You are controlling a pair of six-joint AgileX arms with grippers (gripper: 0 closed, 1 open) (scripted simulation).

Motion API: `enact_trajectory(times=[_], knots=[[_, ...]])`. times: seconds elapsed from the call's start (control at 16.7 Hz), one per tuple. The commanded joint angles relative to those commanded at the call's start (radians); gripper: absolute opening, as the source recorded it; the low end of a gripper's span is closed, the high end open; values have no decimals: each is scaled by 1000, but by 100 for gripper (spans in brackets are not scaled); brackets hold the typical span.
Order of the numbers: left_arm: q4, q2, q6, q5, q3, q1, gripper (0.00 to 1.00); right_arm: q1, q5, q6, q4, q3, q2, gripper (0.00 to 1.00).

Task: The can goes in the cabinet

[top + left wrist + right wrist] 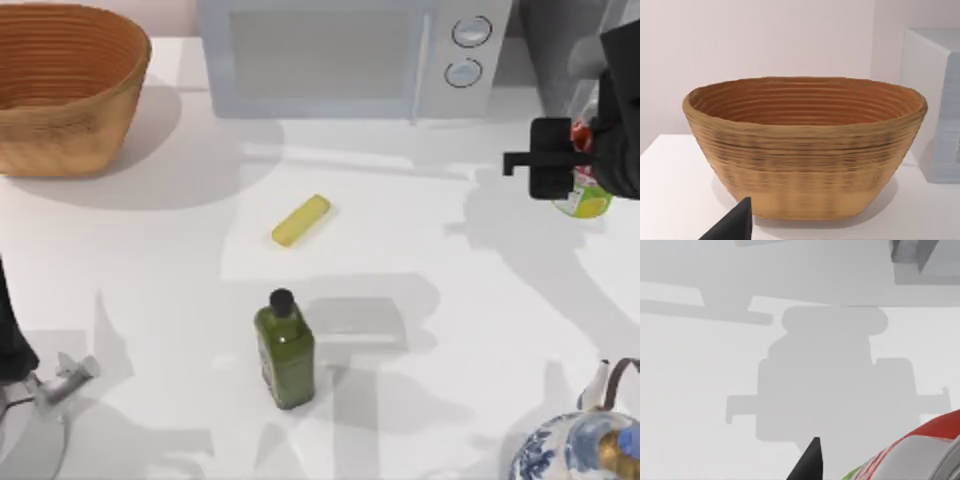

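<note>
The right gripper (578, 160) hangs at the counter's right side, near the back and just right of the pale grey microwave with two round dials (355, 55), and it appears closed on the small red drink can with white lettering and a yellow-green lower band (585, 196). The can shows beneath the dark gripper body in the top view, and in the right wrist view its red, white and green side (920, 452) sits close to a black fingertip (810, 462). Its shadow on the white counter (450, 300) suggests the can is lifted clear, though I cannot be sure.

I judge the can to be light, stiff but thin-walled, and smooth enough to slip. It is best taken across the middle of its round body with moderate pressure, since a hard squeeze could dent it.

The left gripper (60, 385) is parked at the counter's front left corner; whether it is open or closed I cannot tell.

The woven brown oval basket (70, 85) at the back left looks empty inside in the left wrist view (805, 145). The microwave's front seems closed, so its contents are hidden. A blue-and-white patterned teapot (580, 445) stands at the front right, its contents unseen. A dark green bottle with a black cap (284, 350) lies near the middle, capped, with a small yellow bar (300, 220) behind it.
</note>
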Motion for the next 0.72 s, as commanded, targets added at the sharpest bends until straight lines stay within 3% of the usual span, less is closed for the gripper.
enact_trajectory(times=[0.42,0.72], knots=[[0,0,0,0,0,0,100,-2,-3,-1,-12,6,-22,0],[0,0,0,0,0,0,100,-57,-43,-44,47,-132,-216,0]])
